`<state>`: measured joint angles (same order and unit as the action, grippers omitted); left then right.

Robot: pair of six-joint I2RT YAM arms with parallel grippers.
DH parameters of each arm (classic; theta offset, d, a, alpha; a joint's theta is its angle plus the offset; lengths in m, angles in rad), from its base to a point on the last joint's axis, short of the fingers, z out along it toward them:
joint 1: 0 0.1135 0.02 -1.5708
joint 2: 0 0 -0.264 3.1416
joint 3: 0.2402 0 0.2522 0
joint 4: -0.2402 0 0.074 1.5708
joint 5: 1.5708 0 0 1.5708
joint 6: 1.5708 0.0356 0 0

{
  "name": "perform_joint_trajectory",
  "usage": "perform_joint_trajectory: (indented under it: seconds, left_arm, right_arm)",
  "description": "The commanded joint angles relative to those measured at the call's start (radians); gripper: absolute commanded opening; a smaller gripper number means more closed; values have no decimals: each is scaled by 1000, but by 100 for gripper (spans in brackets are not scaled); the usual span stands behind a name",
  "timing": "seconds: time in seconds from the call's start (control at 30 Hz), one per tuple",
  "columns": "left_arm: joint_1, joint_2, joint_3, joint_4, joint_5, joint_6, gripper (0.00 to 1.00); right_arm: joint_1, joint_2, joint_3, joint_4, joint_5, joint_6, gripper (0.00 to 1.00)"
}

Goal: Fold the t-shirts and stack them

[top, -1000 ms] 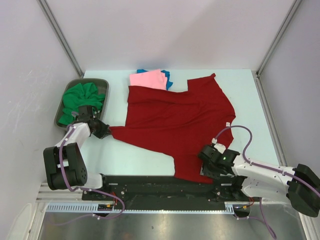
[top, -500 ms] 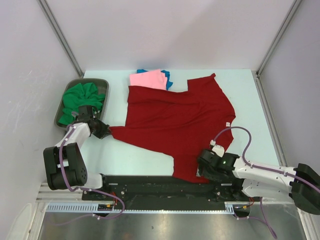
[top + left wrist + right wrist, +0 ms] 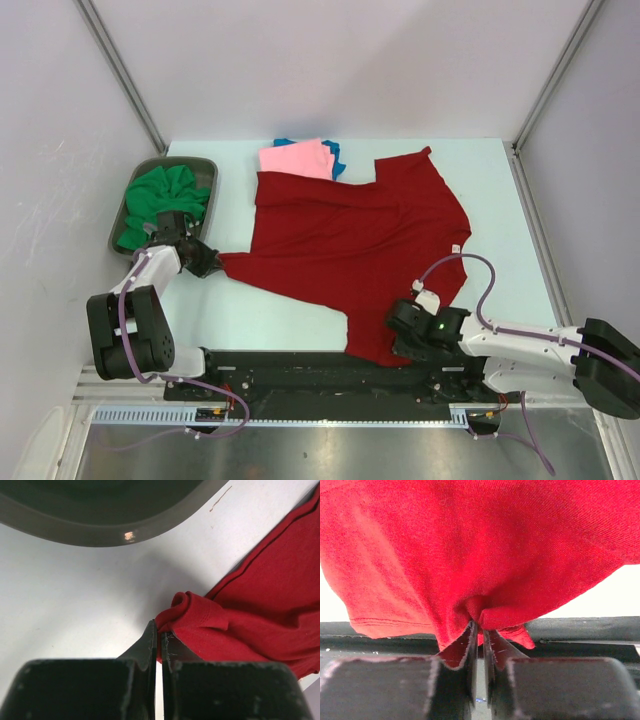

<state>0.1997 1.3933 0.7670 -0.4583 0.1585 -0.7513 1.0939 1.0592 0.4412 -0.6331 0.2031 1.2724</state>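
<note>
Dark red t-shirt (image 3: 350, 235) pinched by left pincer (image 3: 159, 636), right pincer (image 3: 480, 626).

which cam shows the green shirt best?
Top external: the green t-shirt lies bunched in the grey tray, mostly in view. Left wrist catches only the tray's rim, no green cloth. Right wrist shows only the dark red t-shirt.

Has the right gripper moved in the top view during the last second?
Yes. The right gripper, shut on the dark red t-shirt, has slid left along the black base rail, farther from the shirt's white tag.
</note>
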Motion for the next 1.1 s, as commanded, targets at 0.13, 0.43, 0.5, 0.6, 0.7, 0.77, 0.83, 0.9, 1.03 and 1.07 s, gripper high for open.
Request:
perform_joint_trajectory:
  seconds: [0.13,0.43,0.5,0.6,0.7,0.77,0.83,0.9,1.03,1.07]
  left_arm:
    - [12,-45,22,-5,-22,23,0]
    - [-57,-192,-6,-60,-1,72,0]
    - [-69,-246,-27,-69,10,89,0]
    - [-75,-330,-64,-79,47,105,0]
    - [-86,-402,-72,-103,75,112,0]
    - [-97,-465,-75,-118,78,110,0]
    - [-117,-522,-78,-157,73,101,0]
    - [-135,-559,-87,-193,69,93,0]
    - [-160,-664,-123,-241,72,58,0]
    - [-167,-687,-130,-252,70,50,0]
  right_arm:
    - [-5,-7,-32,-62,136,11,0]
    - [9,-174,83,-223,248,8,0]
    - [11,-243,96,-243,275,11,0]
    - [11,-371,134,-309,369,33,0]
    - [9,-450,197,-359,441,30,0]
    - [9,-475,232,-416,467,33,0]
    - [9,-488,275,-474,492,38,0]
    - [11,-508,300,-513,501,48,0]
    - [14,-573,346,-605,498,80,0]
    - [12,-605,350,-617,498,84,0]
